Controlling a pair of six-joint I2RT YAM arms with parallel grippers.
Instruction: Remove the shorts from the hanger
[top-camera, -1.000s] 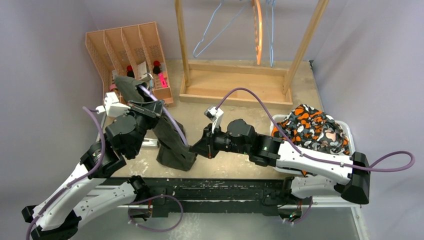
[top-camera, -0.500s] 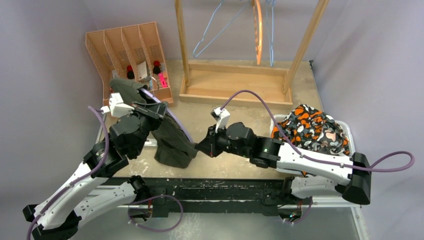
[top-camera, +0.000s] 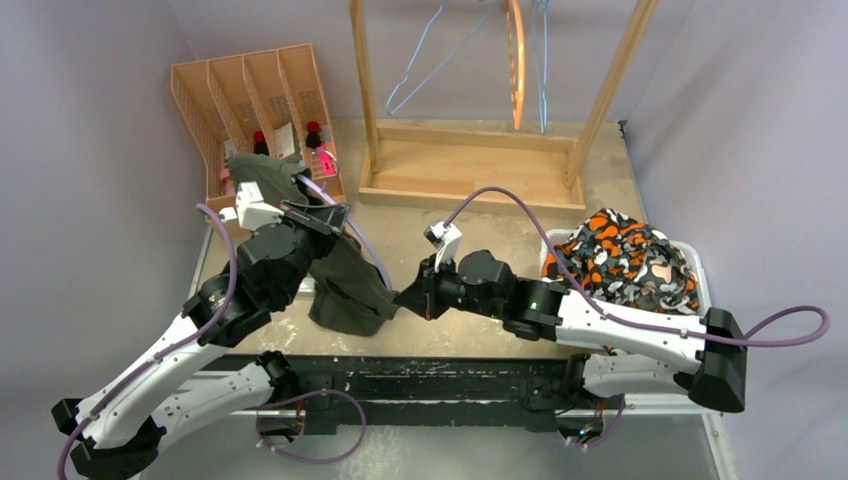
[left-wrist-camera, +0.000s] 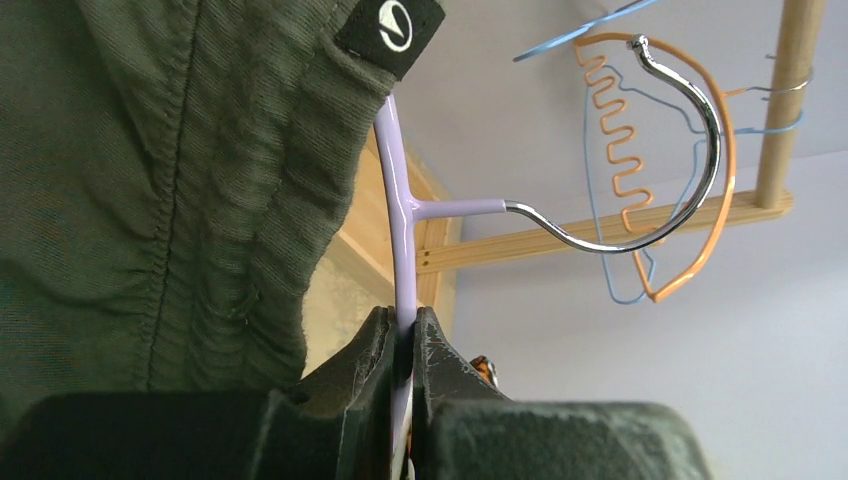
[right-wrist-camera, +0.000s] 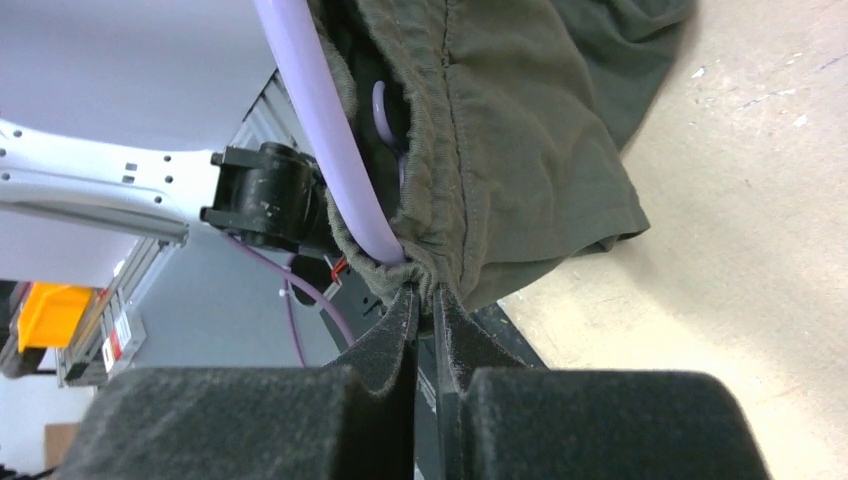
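- Left gripper (left-wrist-camera: 404, 350): jaws closed tight on the bar of the lilac hanger (left-wrist-camera: 399, 215), just beside the waistband of the olive shorts (left-wrist-camera: 150, 180); held raised over the left of the table (top-camera: 480, 235).
- Right gripper (right-wrist-camera: 425, 305): jaws pressed together on a gathered edge of the olive shorts, right at the hanger's curved end. It seems to hold cloth only, though the pinch point is partly hidden.
- Olive shorts: draped on the hanger between the two grippers, with the lower part bunched on the table.
- Camouflage shorts (top-camera: 625, 260): heaped in a white bin (top-camera: 700, 268) at the table's right.
- Wooden rack (top-camera: 470, 165): at the rear, carrying an orange hanger (top-camera: 517, 60) and a blue wire hanger (top-camera: 411, 62).
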